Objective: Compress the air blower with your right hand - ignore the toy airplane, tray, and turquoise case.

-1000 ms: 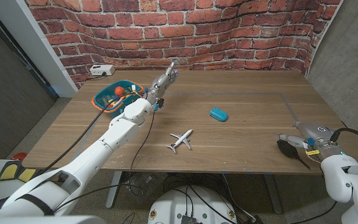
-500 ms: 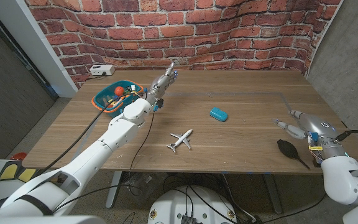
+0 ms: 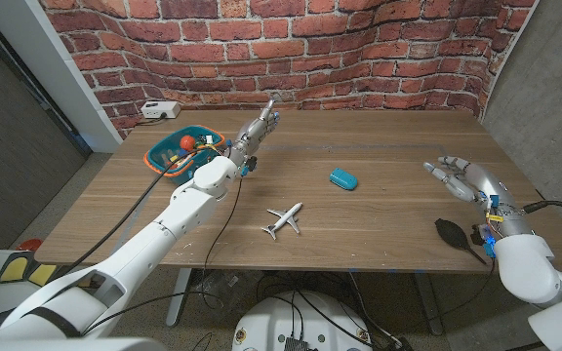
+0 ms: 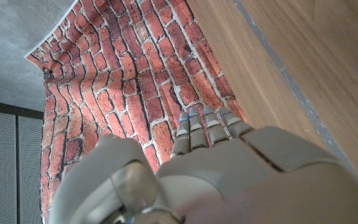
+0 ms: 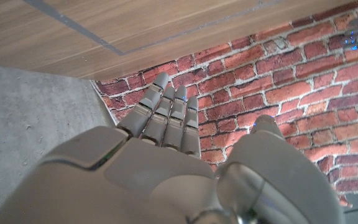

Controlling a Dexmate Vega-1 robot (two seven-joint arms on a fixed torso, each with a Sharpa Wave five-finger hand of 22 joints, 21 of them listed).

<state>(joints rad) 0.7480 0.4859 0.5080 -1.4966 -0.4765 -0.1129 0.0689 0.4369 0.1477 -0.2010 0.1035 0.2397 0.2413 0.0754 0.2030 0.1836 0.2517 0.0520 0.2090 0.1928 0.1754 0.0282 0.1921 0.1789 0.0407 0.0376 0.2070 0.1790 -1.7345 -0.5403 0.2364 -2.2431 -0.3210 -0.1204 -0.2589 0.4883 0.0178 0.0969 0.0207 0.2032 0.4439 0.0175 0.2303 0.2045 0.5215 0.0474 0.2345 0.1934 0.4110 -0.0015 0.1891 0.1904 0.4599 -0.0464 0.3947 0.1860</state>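
air blower (image 3: pixel 454 235): black bulb, tapered nozzle, lying on counter (image 3: pixel 379 210) | no readable writing | my right hand (image 3: pixel 464 179) above it, fingers spread, empty

You see a wooden table (image 3: pixel 379 224) with a smooth, matt brown grain and thin dark seam lines. The black air blower (image 3: pixel 453 235) looks like matt rubber. The small turquoise case (image 3: pixel 342 178) and the white toy airplane (image 3: pixel 284 219) look like smooth plastic. Your right hand (image 3: pixel 464 178) and left hand (image 3: pixel 259 127) have grey, slightly glossy plastic shells. Behind hangs a wavy sheet printed with red bricks.
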